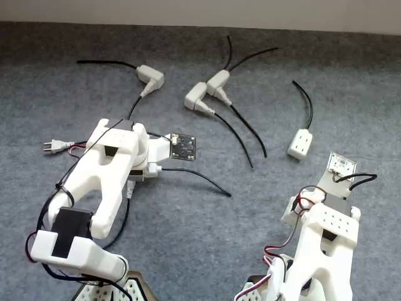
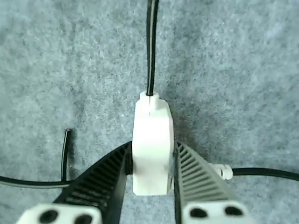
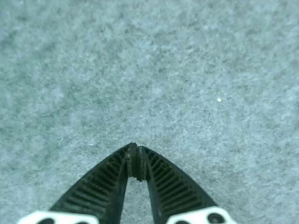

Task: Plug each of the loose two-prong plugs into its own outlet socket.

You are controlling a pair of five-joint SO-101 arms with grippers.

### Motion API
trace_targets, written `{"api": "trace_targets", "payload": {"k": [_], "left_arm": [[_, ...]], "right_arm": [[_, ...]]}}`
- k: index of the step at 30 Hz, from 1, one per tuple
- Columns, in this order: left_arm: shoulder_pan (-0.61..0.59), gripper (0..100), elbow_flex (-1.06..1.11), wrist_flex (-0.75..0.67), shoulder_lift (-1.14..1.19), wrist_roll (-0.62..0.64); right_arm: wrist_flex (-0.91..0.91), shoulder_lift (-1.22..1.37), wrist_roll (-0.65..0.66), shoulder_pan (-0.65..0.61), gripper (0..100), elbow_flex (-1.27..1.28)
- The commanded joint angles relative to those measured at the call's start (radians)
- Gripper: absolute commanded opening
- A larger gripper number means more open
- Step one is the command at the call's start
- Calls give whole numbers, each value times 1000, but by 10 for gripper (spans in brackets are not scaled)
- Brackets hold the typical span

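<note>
**Two arms over a grey, carpet-like worktop (image 1: 263,207).**

- **Left pincer (image 2: 152,154):** partly open. Its two ribbed fingers (image 2: 100,182) press against the sides of a white connector block (image 2: 150,133), which it grips. A black cord (image 2: 150,46) leaves the block's far end. Whether this block is a plug or a socket cannot be told.
- **Right pincer (image 3: 137,161):** closed, tips touching, holding nothing, above bare worktop.
- **High view, beside the left arm (image 1: 103,182):** a loose two-prong plug (image 1: 61,146) lies on the worktop, prongs pointing away from the arm.
- **High view, farther back:** an angled white connector (image 1: 150,78) lies well apart from a pair of white connectors (image 1: 199,94). The two in the pair lie side by side and touching, and black cords trail from them.
- **High view, beyond the right arm (image 1: 326,244):** a white outlet socket (image 1: 299,143) lies by itself, its cord curving away to the rear.
</note>
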Motion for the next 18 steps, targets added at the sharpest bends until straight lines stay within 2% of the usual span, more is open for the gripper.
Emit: {"api": "trace_targets", "payload": {"k": [1,3,8,10,12,18], "left_arm": [[18,6,-16,-31,-44,-402],[54,7,-54,-55,-44,-256],[113,7,-197,-241,-36,308],[120,7,-251,-322,-36,477],[131,7,-311,-367,-36,595],[170,8,-526,-370,-21,812]], "right_arm": [[-12,-5,-2,7,8,-4],[-12,-5,-2,7,8,-4],[-12,-5,-2,7,8,-4],[-12,-5,-2,7,8,-4],[-12,-5,-2,7,8,-4],[-10,-5,-2,7,8,-4]]}}
